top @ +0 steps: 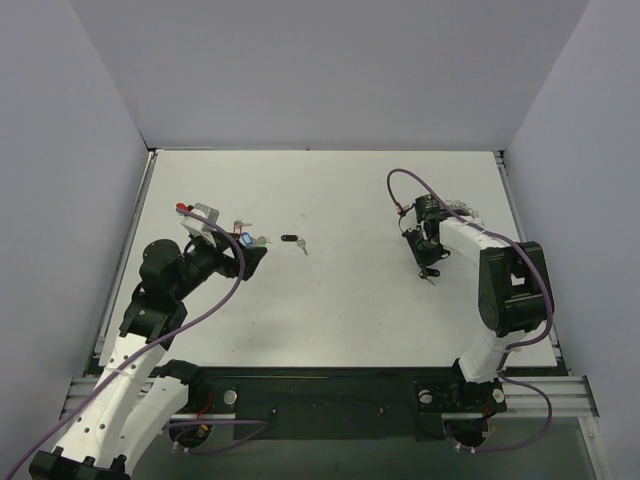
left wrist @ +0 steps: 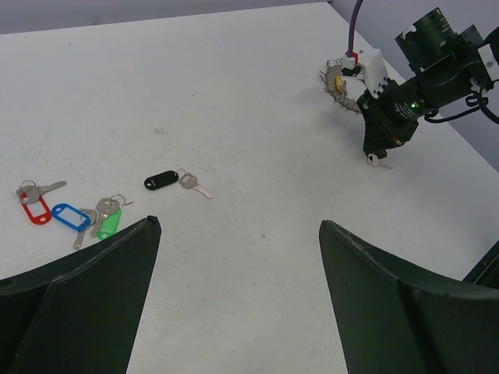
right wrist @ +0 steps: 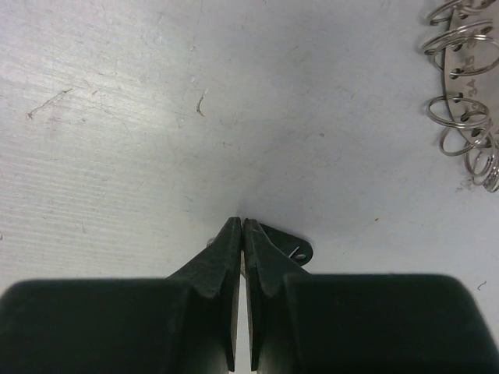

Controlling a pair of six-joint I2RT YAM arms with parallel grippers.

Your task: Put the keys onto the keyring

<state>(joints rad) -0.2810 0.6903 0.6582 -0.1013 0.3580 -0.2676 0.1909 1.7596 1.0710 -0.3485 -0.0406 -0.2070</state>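
Loose keys lie on the white table: red-tagged, blue-tagged and green-tagged ones in a cluster, and a black-tagged key a little apart. My left gripper hangs open just short of them, holding nothing. The keyring, a loop fringed with small silver rings, lies at the right with a yellow tag on it. My right gripper points down at the table beside it, shut and empty above a key whose black tag sticks out behind the fingertips.
Grey walls close in the table on three sides. A metal rail runs along the near edge by the arm bases. The right arm's purple cable loops above its wrist.
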